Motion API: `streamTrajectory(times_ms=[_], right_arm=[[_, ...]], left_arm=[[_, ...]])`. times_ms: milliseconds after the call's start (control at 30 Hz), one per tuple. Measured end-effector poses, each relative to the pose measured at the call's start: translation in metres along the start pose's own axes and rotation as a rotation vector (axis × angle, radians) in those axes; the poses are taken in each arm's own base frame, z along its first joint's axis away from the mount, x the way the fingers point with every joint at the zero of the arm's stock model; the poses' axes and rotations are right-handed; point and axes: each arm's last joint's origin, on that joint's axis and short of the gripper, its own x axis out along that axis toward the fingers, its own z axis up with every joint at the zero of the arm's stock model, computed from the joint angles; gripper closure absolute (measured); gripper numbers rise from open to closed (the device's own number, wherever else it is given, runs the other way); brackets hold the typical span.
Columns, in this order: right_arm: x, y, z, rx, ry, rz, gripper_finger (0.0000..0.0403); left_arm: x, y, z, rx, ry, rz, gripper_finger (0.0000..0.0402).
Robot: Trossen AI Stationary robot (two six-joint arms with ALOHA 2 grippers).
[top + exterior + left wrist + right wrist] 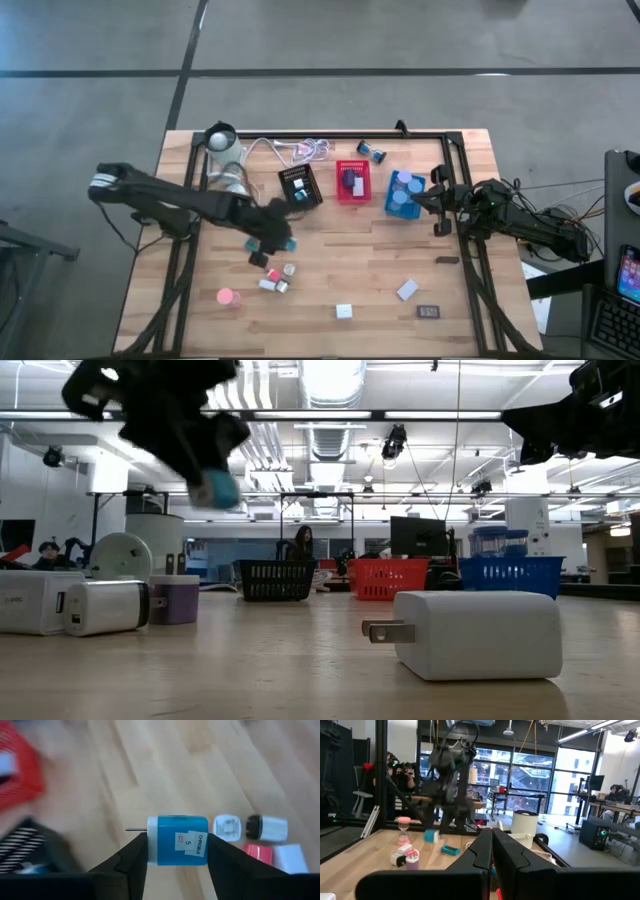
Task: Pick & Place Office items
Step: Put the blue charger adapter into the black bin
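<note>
The left gripper (176, 851) sits at centre frame in the high view, its fingers (131, 857) clamped on either side of a blue charger block (177, 840), label facing the wrist camera, prong end sticking out; in the low view the block hangs at upper left, above the worktop (380, 270), clear of the wood; the right gripper (436, 203) waits at right beside the blue tray (390, 205), fingers pressed together.
</note>
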Motion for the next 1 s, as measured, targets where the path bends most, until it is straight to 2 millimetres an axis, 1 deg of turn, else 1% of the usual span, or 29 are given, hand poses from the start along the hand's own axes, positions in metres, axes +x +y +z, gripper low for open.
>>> streamTrajectory(times_ms=[100,233,300,367,500,633,800,867,1000], right_arm=[[0.000,0.000,0.000,0.000,0.000,0.000,0.0394],[0.000,0.000,0.000,0.004,0.000,0.000,0.0394],[0.000,0.000,0.000,0.005,0.001,0.000,0.0394],[0.000,0.000,0.000,0.006,0.001,0.000,0.0394],[0.000,0.000,0.000,0.008,0.001,0.000,0.0394],[0.000,0.000,0.000,0.009,0.002,0.000,0.0394],[0.000,0.000,0.000,0.009,0.002,0.000,0.0394],[0.000,0.000,0.000,0.009,0.002,0.000,0.0394],[0.000,0.000,-0.001,0.009,0.005,0.000,0.0394]], left_arm=[[-0.026,0.003,-0.001,-0.017,-0.085,0.057,0.0230],[-0.056,0.004,-0.011,-0.033,-0.222,0.158,0.0230],[-0.067,0.005,-0.020,-0.047,-0.299,0.188,0.0230],[-0.073,0.005,-0.030,-0.050,-0.382,0.218,0.0230],[-0.077,0.006,-0.053,-0.054,-0.561,0.307,0.0230],[-0.079,0.010,-0.068,-0.096,-0.758,0.404,0.0230],[-0.071,0.008,-0.086,-0.092,-0.873,0.464,0.0230],[-0.071,0.007,-0.091,-0.093,-0.926,0.481,0.0230],[-0.072,0.005,-0.103,-0.166,-0.930,0.548,0.0230]])
